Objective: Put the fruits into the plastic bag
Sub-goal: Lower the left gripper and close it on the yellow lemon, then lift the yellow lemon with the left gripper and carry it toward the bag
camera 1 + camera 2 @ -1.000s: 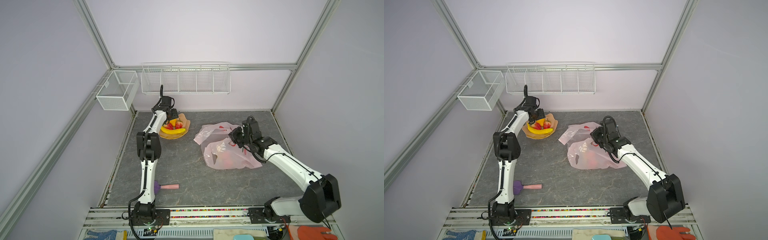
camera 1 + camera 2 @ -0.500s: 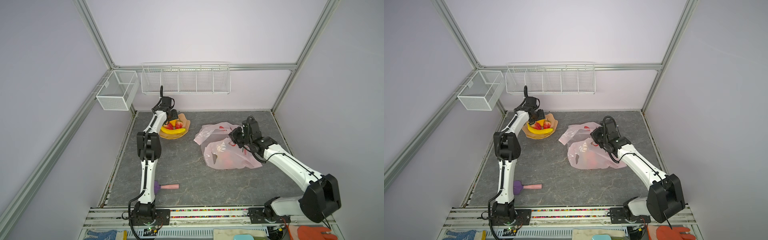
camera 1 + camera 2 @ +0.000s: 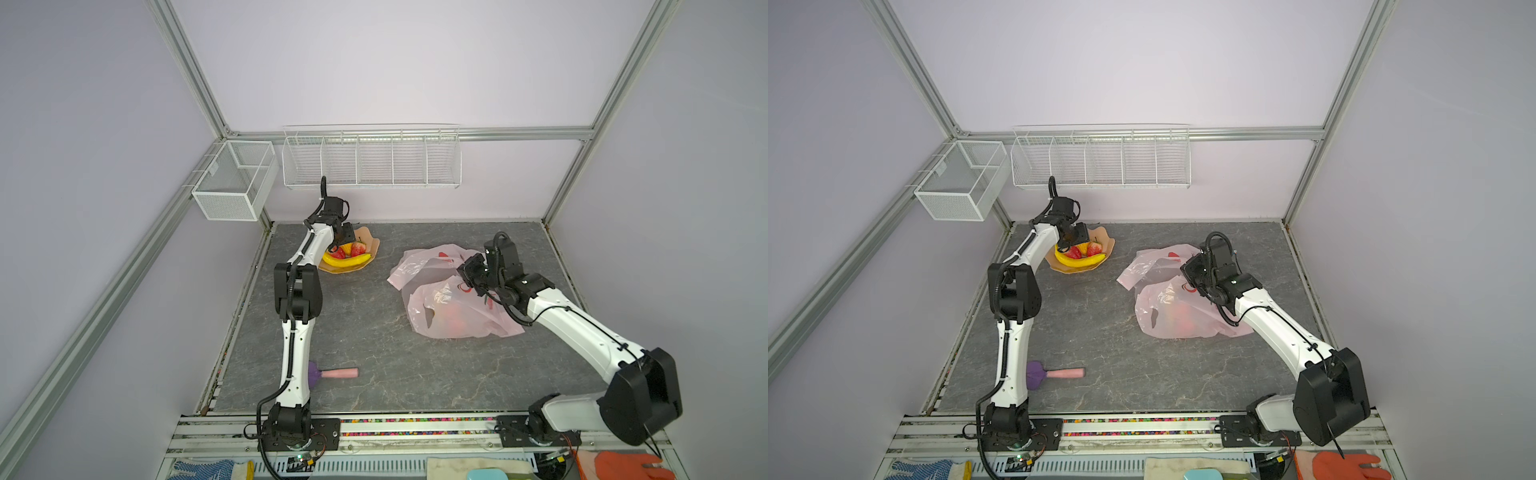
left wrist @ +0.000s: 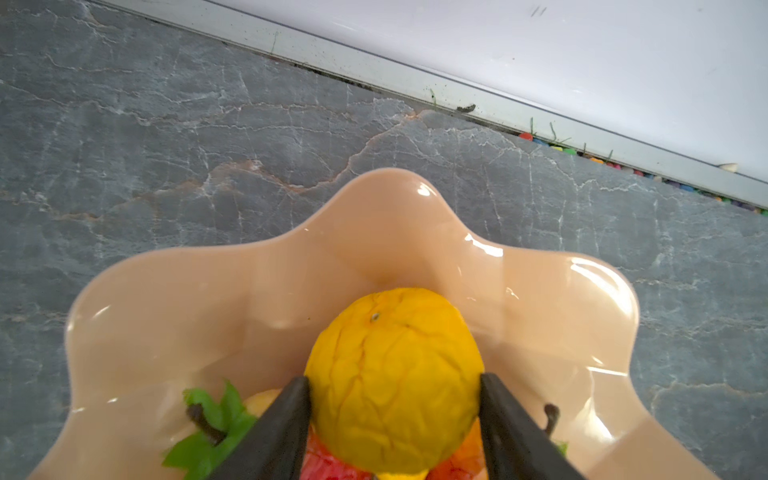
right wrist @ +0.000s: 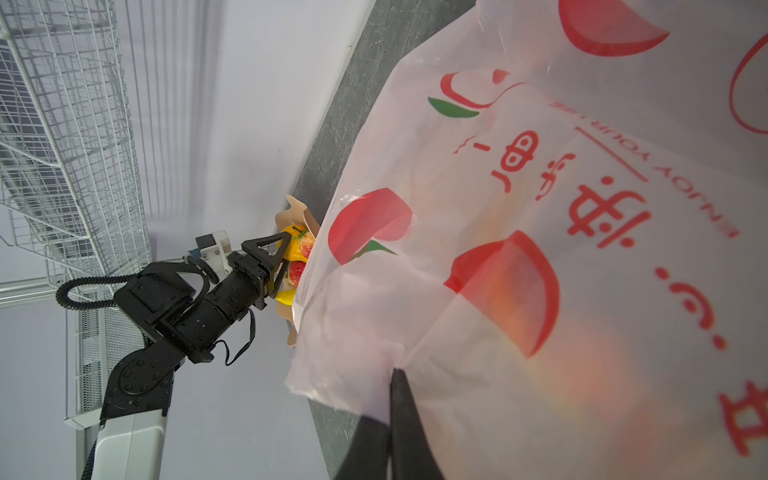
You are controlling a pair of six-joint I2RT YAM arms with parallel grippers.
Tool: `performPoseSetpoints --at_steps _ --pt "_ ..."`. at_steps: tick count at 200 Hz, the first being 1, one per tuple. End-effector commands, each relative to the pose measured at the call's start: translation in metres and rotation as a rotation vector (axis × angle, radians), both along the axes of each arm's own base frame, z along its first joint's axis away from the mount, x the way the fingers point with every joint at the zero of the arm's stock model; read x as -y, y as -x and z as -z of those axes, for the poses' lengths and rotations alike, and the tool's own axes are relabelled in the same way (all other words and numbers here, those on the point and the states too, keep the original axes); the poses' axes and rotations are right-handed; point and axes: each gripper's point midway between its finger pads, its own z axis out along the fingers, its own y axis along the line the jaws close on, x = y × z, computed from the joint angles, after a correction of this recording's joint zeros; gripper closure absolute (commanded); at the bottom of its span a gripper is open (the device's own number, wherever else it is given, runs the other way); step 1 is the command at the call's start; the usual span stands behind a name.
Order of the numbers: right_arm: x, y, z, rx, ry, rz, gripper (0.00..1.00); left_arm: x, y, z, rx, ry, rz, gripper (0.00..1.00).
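Reaches with the left arm far toward the back wall, upper link near upright, elbow high, forearm sloping down into the peach scalloped bowl (image 3: 372, 248) (image 3: 1108, 245) (image 4: 208, 291). Sets the left gripper (image 4: 395, 378) (image 3: 347, 241) (image 3: 1077, 239) (image 5: 282, 249) over the bowl's back part. Presses both dark fingers (image 4: 274, 436) against opposite flanks of a wrinkled yellow-orange fruit (image 4: 390, 332), spread only to that fruit's width. Has the fruit low in the bowl, above other fruits; cannot tell whether it rests on them. Shows a banana (image 3: 347, 261) (image 3: 1079, 262) and red-and-yellow fruits just beside the gripper in both top views.

Stretches the right arm low and forward from its base, forearm angled toward the table's middle, wrist tipped down onto the plastic bag (image 3: 449, 299) (image 3: 1175, 307) (image 5: 498, 208). Pinches a fold of the bag's upper film in the right gripper (image 5: 395, 376) (image 3: 467, 270) (image 3: 1190, 270), jaws pressed together on it. Shows the bag crumpled on the grey table (image 3: 374, 332) right of centre, well apart from the bowl, with reddish fruit shapes (image 3: 455, 320) dim through the film. Shows a purple-headed, pink-handled utensil (image 3: 332, 372) (image 3: 1054, 373) near the left arm's base, apart from both grippers.
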Motion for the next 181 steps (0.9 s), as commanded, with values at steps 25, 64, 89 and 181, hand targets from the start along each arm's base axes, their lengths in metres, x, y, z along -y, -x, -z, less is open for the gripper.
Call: performPoseSetpoints --at_steps 25,64,89,181 --pt "0.005 -0.002 -0.008 0.012 0.006 0.023 0.94 -0.006 0.027 0.038 -0.137 -0.009 0.009 0.46" --pt "0.005 -0.002 -0.008 0.015 0.007 0.022 0.94 -0.006 0.031 0.019 -0.092 0.005 0.006 0.52" --pt "0.005 -0.001 -0.008 0.015 0.007 0.025 0.94 -0.006 0.036 0.008 -0.062 0.015 0.005 0.56" --pt "0.006 -0.002 -0.006 0.019 0.002 0.029 0.94 -0.007 0.063 -0.020 0.011 0.036 0.018 0.65"
